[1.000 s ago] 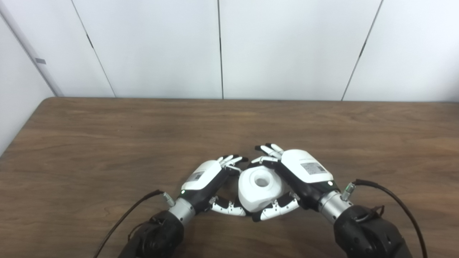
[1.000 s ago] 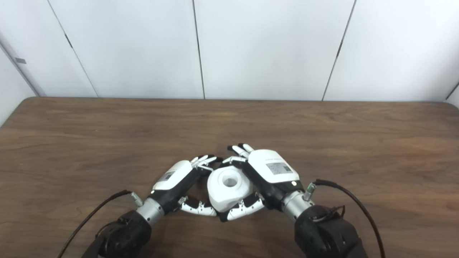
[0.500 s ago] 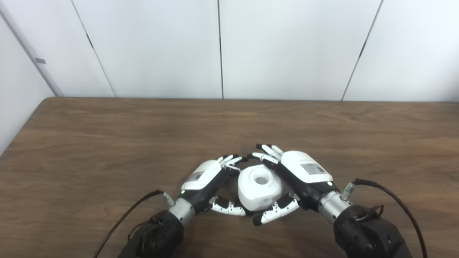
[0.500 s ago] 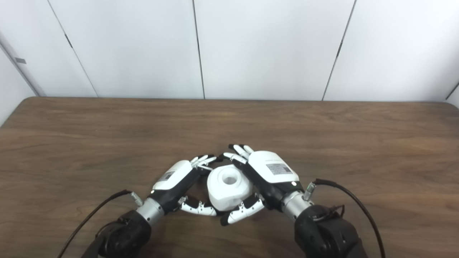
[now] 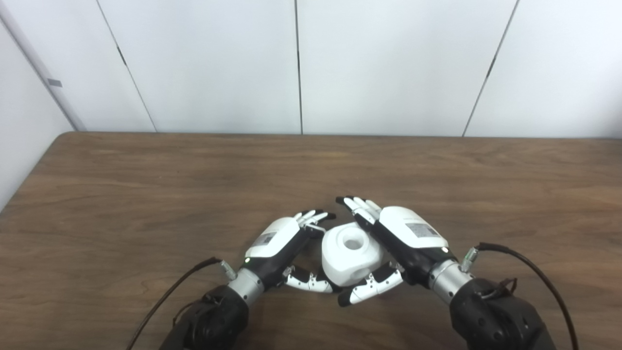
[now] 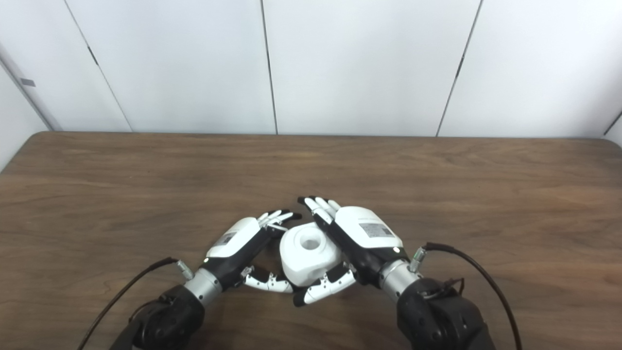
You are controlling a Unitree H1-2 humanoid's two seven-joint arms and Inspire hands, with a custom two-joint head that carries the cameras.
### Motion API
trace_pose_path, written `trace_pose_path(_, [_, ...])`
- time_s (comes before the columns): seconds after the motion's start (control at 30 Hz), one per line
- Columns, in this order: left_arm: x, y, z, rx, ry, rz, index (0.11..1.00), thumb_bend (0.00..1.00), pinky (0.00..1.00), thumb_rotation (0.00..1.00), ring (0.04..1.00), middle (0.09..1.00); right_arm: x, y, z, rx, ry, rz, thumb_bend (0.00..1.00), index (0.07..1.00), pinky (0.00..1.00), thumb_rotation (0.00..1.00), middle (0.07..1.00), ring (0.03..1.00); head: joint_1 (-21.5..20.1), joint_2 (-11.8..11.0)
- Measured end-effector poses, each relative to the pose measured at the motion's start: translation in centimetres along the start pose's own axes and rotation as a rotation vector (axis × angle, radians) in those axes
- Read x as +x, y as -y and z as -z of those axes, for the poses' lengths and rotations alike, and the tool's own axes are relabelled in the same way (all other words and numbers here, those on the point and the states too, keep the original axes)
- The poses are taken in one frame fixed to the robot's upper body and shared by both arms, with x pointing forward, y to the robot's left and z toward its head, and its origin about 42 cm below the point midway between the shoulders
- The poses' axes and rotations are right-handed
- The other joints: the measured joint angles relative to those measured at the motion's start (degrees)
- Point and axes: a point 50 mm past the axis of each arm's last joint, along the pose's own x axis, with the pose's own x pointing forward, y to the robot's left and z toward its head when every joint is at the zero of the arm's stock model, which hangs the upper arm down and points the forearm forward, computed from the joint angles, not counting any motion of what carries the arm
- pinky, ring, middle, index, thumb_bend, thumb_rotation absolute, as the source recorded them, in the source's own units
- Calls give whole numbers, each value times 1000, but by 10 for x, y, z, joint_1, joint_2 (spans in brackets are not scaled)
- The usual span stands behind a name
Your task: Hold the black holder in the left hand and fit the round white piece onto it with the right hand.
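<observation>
The round white piece [image 5: 349,252] sits low in the scene, near the front edge of the wooden table [image 5: 146,194], a chunky white body with a round hollow in its top face turned up toward the cameras. Whether it rests on the table or is lifted a little off it cannot be told. The black holder cannot be made out in either view; if it lies under or behind the white piece, the hands and the piece hide it. At 9 o'clock of the piece is the left hand [image 5: 282,241], its back up, fingers [image 5: 313,217] reaching past the piece's far left corner toward 11 o'clock and its thumb [image 5: 308,281] lying against the near lower edge at about 7 o'clock; it cups the piece from that side, but how firmly it grips cannot be told. At 3 o'clock is the right hand [image 6: 362,233], back up, with its fingers [image 6: 318,204] stretched out straight and spread toward 12 o'clock, clear of the piece's top, and its thumb [image 6: 320,290] held out at about 5 o'clock beside the lower edge; this hand is opened out and has hold of nothing. A black cable [image 5: 534,272] loops off the right wrist, and another black cable [image 5: 170,296] off the left. Behind the table stand plain white wall panels [image 5: 388,63].
</observation>
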Motion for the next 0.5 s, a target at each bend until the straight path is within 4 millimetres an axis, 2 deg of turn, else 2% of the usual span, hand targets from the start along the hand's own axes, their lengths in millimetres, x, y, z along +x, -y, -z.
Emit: trace_pose_path(0.5, [-1,0,2,0,9,2,481,515,1000,46,984,939,-3,5,-2,34,7,-26,1000,1000,808,435,1000,1000,-11,-7])
